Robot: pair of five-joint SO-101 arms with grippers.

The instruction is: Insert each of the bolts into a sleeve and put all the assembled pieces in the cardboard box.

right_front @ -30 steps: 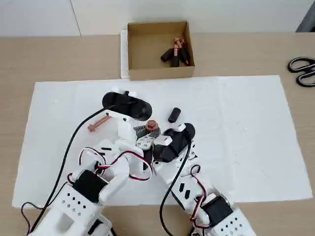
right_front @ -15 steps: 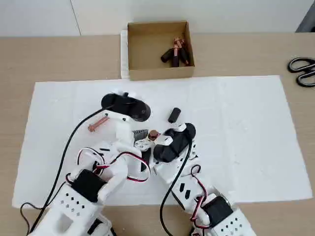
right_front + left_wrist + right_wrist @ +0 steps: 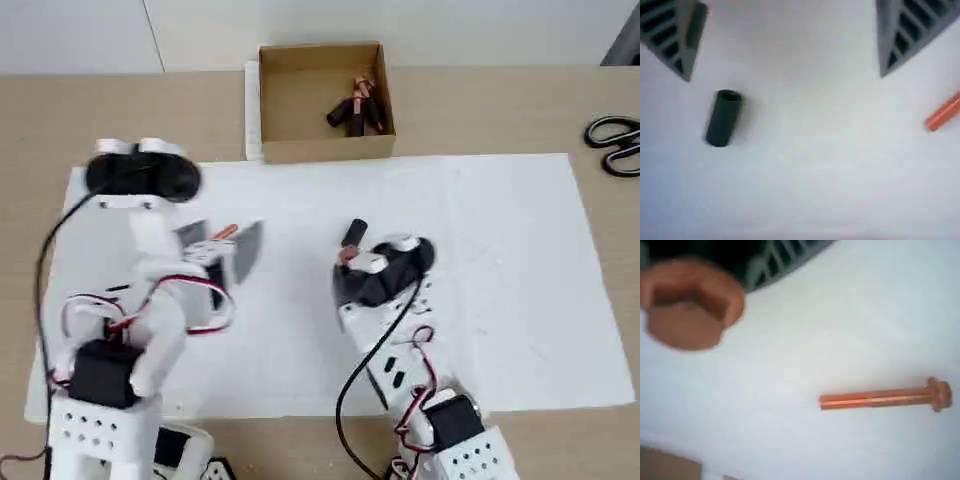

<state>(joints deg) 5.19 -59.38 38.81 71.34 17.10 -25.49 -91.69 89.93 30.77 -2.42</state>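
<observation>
We start at the left, on the arms' side of the cardboard box [image 3: 262, 100] and off toward its left corner. There the left tool [image 3: 785, 74] hangs over the white sheet [image 3: 500, 280] with its jaws spread wide and nothing between them. A loose bolt [image 3: 225, 232] lies flat on the sheet close by it, ungripped. In the left wrist view only the bolt's end shows, outside one jaw.

Moving right, almost straight out from the box's front wall, a black sleeve [image 3: 353, 234] lies on its side, free on the sheet. Just beyond it from the box sits the right tool [image 3: 348, 258], closed on a held bolt [image 3: 690, 305] whose copper head looms in the right wrist view. Inside the box, at its right side, rest a few assembled pieces [image 3: 355, 108]. Far to the box's right, scissors [image 3: 615, 142] lie on the bare tabletop [image 3: 120, 120].

We judge the insertion to be the risky part. Nothing braces the sleeve, so a bolt tip meeting its rim off-centre would likely roll or shove it away — possibly under the right arm, where neither tool reaches it easily. We cannot tell how squarely the held bolt sits in its grip, but it is already in a sleeve of its own. The left tool, if it drops carelessly, could flick the loose bolt aside.
</observation>
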